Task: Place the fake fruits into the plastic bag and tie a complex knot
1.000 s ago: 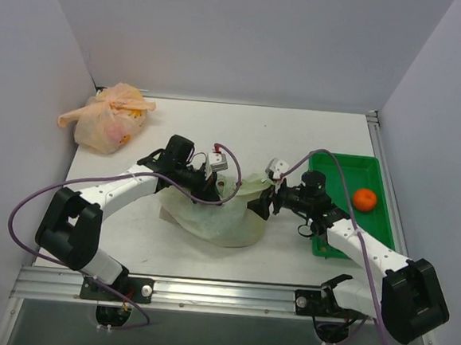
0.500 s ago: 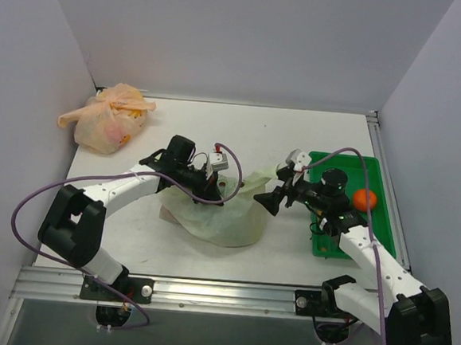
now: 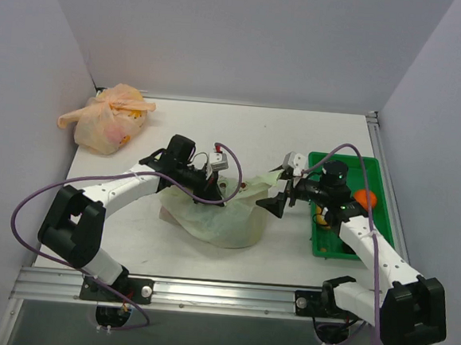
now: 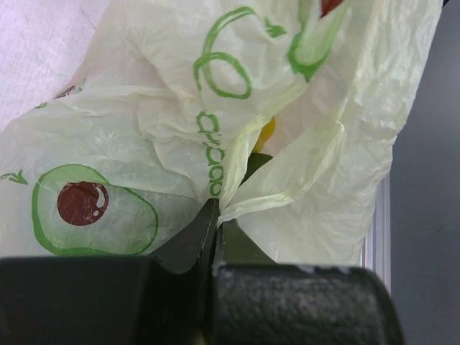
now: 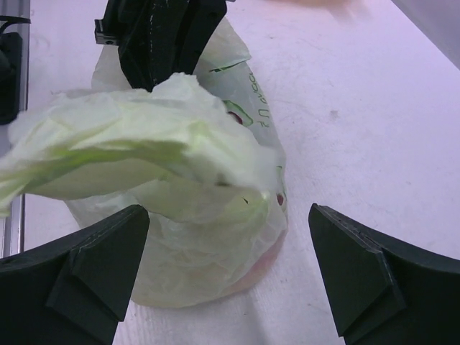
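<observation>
**A:** Where's the plastic bag (image 3: 219, 219), and why is it bunched like that?

**B:** It's in the middle of the worktop (image 3: 297, 134), towards the near edge, between the two arms. The left arm (image 3: 125, 187) has its jaws pressed together on a fold of the bag's rim. The left wrist view shows the film gathered to a pinch right at the tips. I'd say that anchors one side of the mouth so the bag can't slide.

**A:** And the right arm (image 3: 369, 239)?

**B:** Its jaws are spread wide and clamp nothing. A loop handle (image 5: 129, 151) stretches across in front of them, lifted off the bag's body. Whether it rests on the arm I cannot tell. It looks set up for a grab on that handle, which a knot would need.

**A:** Counts?

**B:** One pale green bag, one peach-orange bag (image 3: 106, 127) in the far left corner, and one green tray (image 3: 351, 157) on the right. One orange (image 3: 366, 199) lies in the tray, partly behind the right arm. Through the bag's gap, one yellow piece (image 4: 264, 134) and one dark green piece (image 4: 253, 164) show. More may lie hidden inside.

**A:** So loading isn't done?

**B:** Judging by that orange, no.
</observation>
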You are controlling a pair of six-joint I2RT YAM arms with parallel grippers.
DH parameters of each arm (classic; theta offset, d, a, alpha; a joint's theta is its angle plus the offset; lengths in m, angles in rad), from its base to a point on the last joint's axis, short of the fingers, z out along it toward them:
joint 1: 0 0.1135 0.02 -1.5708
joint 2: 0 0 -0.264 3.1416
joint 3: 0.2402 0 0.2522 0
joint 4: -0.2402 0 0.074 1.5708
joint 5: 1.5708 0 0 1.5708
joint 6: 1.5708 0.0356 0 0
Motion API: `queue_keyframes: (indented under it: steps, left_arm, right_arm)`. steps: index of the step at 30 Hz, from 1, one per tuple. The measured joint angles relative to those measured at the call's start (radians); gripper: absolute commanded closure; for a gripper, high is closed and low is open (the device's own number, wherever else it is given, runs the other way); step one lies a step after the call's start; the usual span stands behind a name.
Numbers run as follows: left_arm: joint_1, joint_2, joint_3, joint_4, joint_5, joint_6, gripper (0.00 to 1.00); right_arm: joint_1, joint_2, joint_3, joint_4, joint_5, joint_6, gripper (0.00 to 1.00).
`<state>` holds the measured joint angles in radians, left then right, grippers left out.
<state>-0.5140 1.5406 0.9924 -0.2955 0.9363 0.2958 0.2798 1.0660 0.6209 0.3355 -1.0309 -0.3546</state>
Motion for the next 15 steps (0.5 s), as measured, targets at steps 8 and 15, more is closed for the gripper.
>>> queue_keyframes:
  steps: [8, 15]
  left_arm:
    - [-0.002, 0.0, 0.007, 0.0, 0.043, 0.0, 1.0]
    - [-0.002, 0.0, 0.01, 0.0, 0.042, -0.003, 1.0]
  right_arm:
    - [0.076, 0.183, 0.08, 0.1, -0.033, 0.071, 0.0]
    - [0.137, 0.231, 0.117, 0.124, -0.03, 0.214, 0.71]
